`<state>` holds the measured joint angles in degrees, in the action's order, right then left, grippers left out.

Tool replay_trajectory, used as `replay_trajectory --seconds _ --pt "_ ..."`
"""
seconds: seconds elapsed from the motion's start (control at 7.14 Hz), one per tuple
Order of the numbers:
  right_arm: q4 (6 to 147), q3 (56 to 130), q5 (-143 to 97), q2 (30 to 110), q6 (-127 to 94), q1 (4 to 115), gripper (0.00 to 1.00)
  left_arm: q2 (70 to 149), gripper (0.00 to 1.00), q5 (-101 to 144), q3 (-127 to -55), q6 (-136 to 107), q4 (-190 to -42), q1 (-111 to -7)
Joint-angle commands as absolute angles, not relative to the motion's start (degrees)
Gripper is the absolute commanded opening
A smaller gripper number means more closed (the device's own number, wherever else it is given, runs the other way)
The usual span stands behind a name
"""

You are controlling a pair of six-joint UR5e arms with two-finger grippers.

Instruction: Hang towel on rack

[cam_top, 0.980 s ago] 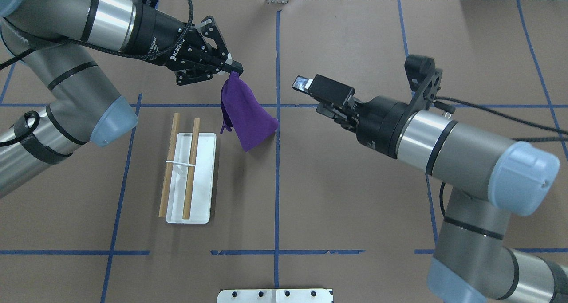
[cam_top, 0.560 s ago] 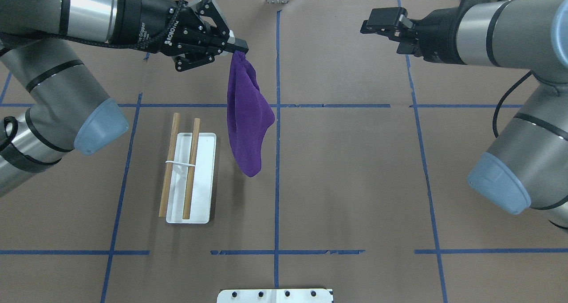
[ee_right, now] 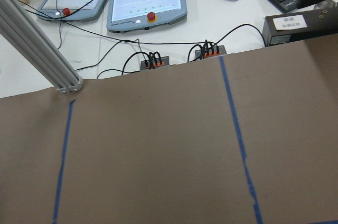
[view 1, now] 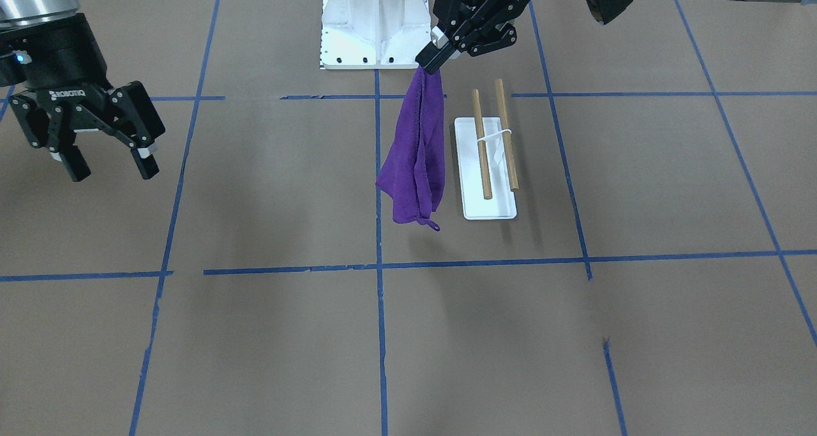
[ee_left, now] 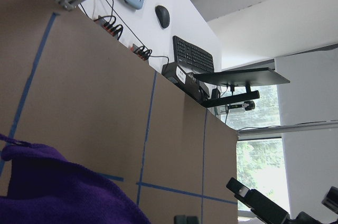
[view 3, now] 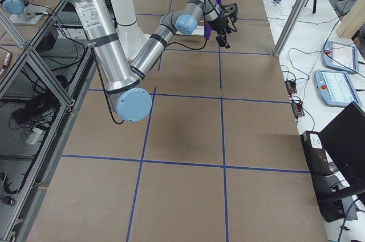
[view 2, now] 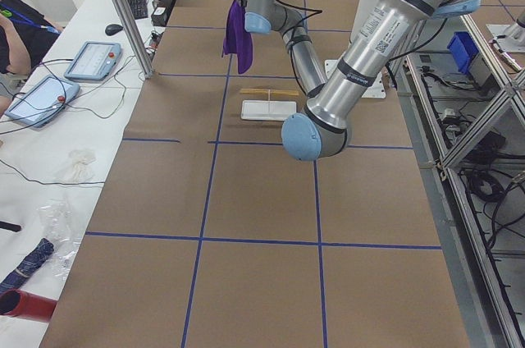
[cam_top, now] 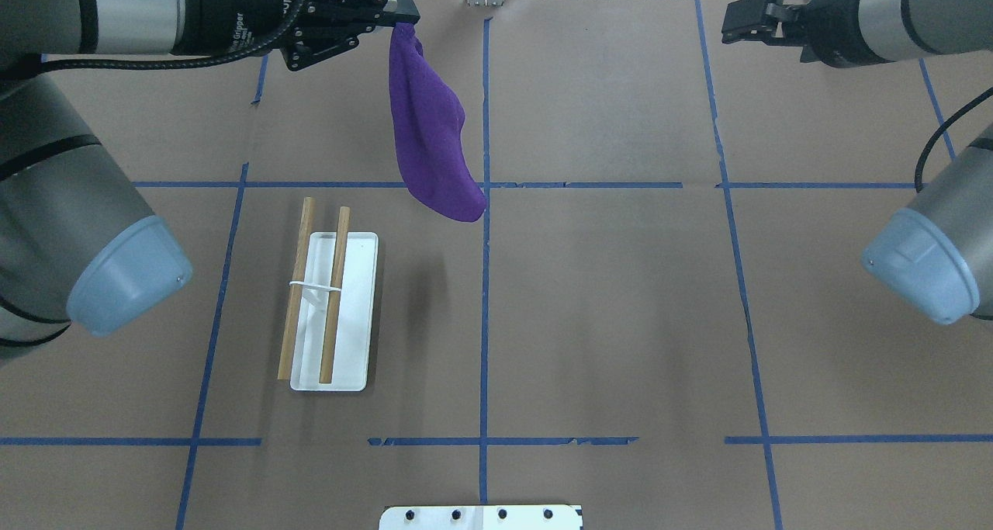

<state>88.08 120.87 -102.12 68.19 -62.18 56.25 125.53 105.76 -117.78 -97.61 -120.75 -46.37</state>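
Note:
My left gripper (cam_top: pixel 403 14) (view 1: pixel 429 62) is shut on the top corner of the purple towel (cam_top: pixel 430 134) (view 1: pixel 415 155). The towel hangs down limp and folded, clear of the table, with its little loop at the bottom. It also shows in the left wrist view (ee_left: pixel 58 192) and in the exterior left view (view 2: pixel 236 32). The rack (cam_top: pixel 314 297) (view 1: pixel 491 142), two wooden dowels over a flat white base (view 1: pixel 488 209), stands bare beside the towel, nearer the robot's left. My right gripper (view 1: pixel 112 168) (cam_top: pixel 735 22) is open and empty, far off on the right side of the table.
The white bolted pedestal (view 1: pixel 373 21) (cam_top: pixel 481 517) stands at the robot's edge of the table. Blue tape lines cross the brown table cover. Keyboard, mouse and control tablets lie beyond the far edge (ee_right: pixel 142 5).
My left gripper has risen and moved toward the far edge, lifting the towel higher. My right arm has swung away from the towel to the far right.

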Motion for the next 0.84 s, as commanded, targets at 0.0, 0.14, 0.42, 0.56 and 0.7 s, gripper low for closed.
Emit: replay_trajectory --seconds 0.0,0.14,0.42,0.56,0.7 --pt "97.86 120.85 -103.70 68.38 -48.06 62.02 1.00 125.25 0.00 90.34 -126.00 -93.70 -102.48 -38.02" --pt "102.52 120.59 -105.54 68.81 -40.68 64.75 1.00 125.24 0.00 84.26 -128.82 -93.69 -96.39 -33.71" --pt "109.84 120.59 -108.17 70.21 -29.84 68.10 1.00 125.07 0.00 82.80 -134.44 -93.69 -84.97 -30.07" --pt "109.78 119.98 -112.89 72.31 -26.23 70.46 1.00 124.37 0.00 82.53 -138.21 -93.17 -77.42 -28.75" --pt "109.86 118.67 -116.16 74.42 -19.49 73.62 1.00 123.32 0.00 82.44 -141.56 -89.51 -70.99 -28.65"
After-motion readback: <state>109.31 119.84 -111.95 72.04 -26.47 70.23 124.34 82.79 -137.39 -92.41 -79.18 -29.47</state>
